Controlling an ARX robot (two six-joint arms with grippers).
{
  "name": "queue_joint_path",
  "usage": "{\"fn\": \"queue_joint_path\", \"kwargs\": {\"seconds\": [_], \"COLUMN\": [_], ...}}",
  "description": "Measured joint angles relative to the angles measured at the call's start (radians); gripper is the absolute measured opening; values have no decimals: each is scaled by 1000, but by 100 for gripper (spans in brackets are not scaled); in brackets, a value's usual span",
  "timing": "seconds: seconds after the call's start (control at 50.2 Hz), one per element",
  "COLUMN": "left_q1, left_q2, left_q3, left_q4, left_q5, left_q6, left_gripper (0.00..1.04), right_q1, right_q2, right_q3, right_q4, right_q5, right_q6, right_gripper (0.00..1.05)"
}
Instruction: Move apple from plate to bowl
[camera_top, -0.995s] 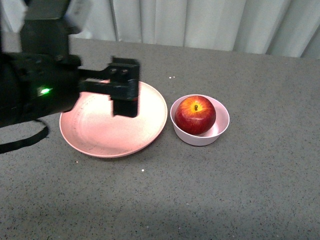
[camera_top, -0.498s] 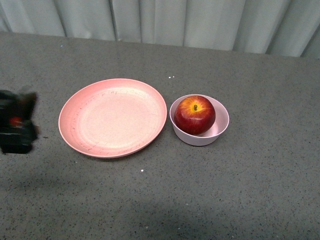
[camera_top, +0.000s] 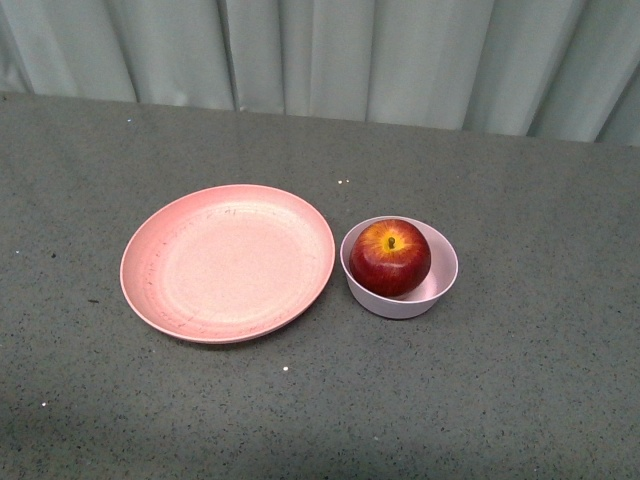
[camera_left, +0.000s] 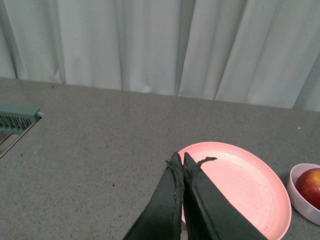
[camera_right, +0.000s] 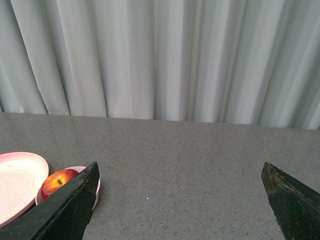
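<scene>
The glossy dark-red apple with a yellow-orange patch round its stem (camera_top: 390, 257) sits inside the small deep pale-pink bowl (camera_top: 441, 283), stem upward, filling most of the hollow. The wide shallow pink plate with a speckled, scuffed surface (camera_top: 228, 262) lies bare just beside the bowl on the grey speckled tabletop (camera_top: 500, 400), the 2 rims close together but apparently not touching. Judged from this arrangement, the transfer is complete: the fruit rests in its destination and nothing remains on the plate.

Neither arm appears in the front view. In the left wrist view the left gripper (camera_left: 179, 162) hangs above the tabletop on the near side of the plate, its jaws pressed together with nothing between them. In the right wrist view the right gripper (camera_right: 182, 172) has its jaws spread wide apart, empty, well clear of the bowl. The right arm reads as parked and the left is still moving, leaving the 2 dishes unobstructed. A pale pleated curtain (camera_top: 400, 60) closes off the rear
</scene>
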Motion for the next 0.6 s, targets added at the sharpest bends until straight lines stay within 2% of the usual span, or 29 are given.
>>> {"fn": "queue_joint_path", "kwargs": {"seconds": [0.08,0.119,0.239,0.597], "left_q1": [14,57,104,108], "left_q2": [-103,-161,-243,-492], "left_q3": [0,0,0,-1], "left_q4": [-105,-153,-223,-455], "left_q5": [14,80,96,105], "left_q6": [0,1,1,2], "left_gripper": [4,4,4,4], "right_q1": [0,0,0,0], "right_q2": [0,0,0,0], "right_q3": [0,0,0,0], "right_q4": [0,0,0,0], "right_q5": [0,0,0,0], "right_q6": [0,0,0,0], "right_gripper": [95,95,95,95]}}
